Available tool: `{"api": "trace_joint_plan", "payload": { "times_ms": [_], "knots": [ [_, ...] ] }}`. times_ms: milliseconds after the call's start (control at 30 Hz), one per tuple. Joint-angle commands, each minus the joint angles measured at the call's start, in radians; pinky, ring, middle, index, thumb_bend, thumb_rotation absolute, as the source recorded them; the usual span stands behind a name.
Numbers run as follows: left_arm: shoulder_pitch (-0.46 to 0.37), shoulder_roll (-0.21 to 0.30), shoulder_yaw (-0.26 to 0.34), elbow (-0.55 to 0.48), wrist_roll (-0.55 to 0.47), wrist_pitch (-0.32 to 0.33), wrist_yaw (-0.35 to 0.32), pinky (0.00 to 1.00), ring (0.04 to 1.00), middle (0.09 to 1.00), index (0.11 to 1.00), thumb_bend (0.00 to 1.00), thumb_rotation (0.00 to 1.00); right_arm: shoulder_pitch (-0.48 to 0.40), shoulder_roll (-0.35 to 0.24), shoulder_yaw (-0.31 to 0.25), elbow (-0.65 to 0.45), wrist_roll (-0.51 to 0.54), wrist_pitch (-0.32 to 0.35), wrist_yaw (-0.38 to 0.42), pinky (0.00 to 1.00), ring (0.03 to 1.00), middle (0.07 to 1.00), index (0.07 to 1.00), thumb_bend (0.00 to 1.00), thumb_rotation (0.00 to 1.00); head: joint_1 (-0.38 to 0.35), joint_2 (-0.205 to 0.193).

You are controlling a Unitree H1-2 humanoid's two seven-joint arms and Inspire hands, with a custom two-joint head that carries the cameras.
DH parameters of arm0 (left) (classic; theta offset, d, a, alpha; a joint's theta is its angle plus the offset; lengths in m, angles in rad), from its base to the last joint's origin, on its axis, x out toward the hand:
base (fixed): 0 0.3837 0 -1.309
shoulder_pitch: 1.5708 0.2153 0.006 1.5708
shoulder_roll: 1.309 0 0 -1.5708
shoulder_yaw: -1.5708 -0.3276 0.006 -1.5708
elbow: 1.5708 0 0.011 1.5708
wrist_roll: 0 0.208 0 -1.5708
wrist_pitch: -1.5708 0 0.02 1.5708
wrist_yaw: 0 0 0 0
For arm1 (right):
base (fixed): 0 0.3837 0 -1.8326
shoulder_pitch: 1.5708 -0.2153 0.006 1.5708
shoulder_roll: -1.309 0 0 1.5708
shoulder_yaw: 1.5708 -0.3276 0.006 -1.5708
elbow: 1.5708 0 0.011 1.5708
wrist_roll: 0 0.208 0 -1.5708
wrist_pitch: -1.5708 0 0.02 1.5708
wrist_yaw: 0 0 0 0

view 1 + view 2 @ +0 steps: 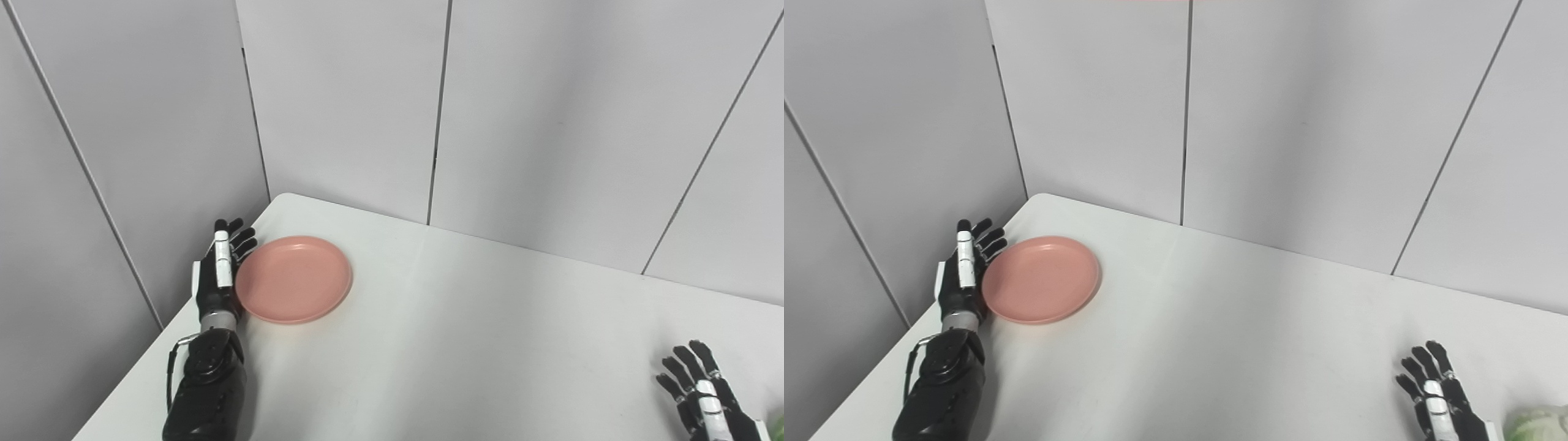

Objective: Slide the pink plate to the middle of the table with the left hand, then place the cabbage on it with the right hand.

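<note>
A bare test booth or lab cell rather than a home: a plain white worktop (465, 343) stands in a corner of featureless grey wall panels (343, 104) with dark vertical seams.

— We see bright, even light; on the white table (465, 318) there are only soft shadows beside the left forearm and across the middle.

— Yes, no glare. We find both views sharp; the cabbage (1540, 422) and both arms are cut by the frame.
</note>
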Motion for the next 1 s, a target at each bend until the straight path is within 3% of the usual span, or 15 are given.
{"api": "trace_joint_plan", "payload": {
  "times_ms": [0,167,400,600,867,967],
  "knots": [
    [-0.015,0.009,-0.013,-0.024,-0.004,0.015,-0.028,0.87,0.854,0.838,0.837,0.79,0.99,0.010,0.005,-0.002,0.027,0.018,-0.042,0.019,0.88,0.895,0.905,0.915,0.71,0.71,0.001,0.002],
    [-0.022,0.005,-0.021,-0.013,-0.004,-0.001,-0.028,0.95,0.903,0.862,0.865,0.77,1.00,0.009,0.003,-0.003,0.029,0.014,-0.038,0.015,0.87,0.890,0.902,0.905,0.71,0.71,0.001,0.002],
    [-0.025,0.008,-0.016,-0.007,0.002,-0.053,-0.022,0.97,0.915,0.879,0.880,0.77,1.00,0.007,0.003,-0.005,0.028,0.019,-0.030,0.014,0.88,0.891,0.896,0.901,0.76,0.70,0.001,0.008],
    [-0.021,-0.001,-0.022,-0.034,-0.021,0.002,-0.042,0.94,0.903,0.871,0.875,0.78,1.00,0.009,0.003,-0.005,0.021,0.019,-0.025,0.014,0.90,0.901,0.907,0.916,0.73,0.71,0.000,0.010],
    [-0.010,-0.047,-0.045,-0.114,-0.040,0.086,-0.044,0.86,0.851,0.844,0.847,0.79,0.92,0.010,0.003,-0.004,0.010,0.022,-0.014,0.011,0.93,0.917,0.916,0.926,0.76,0.70,-0.015,0.026],
    [0.002,-0.052,-0.090,-0.144,-0.033,0.118,-0.088,0.85,0.845,0.854,0.860,0.80,0.94,0.011,0.004,-0.003,0.006,0.016,-0.019,0.008,0.96,0.937,0.928,0.935,0.75,0.72,-0.015,0.031]
  ]
}}
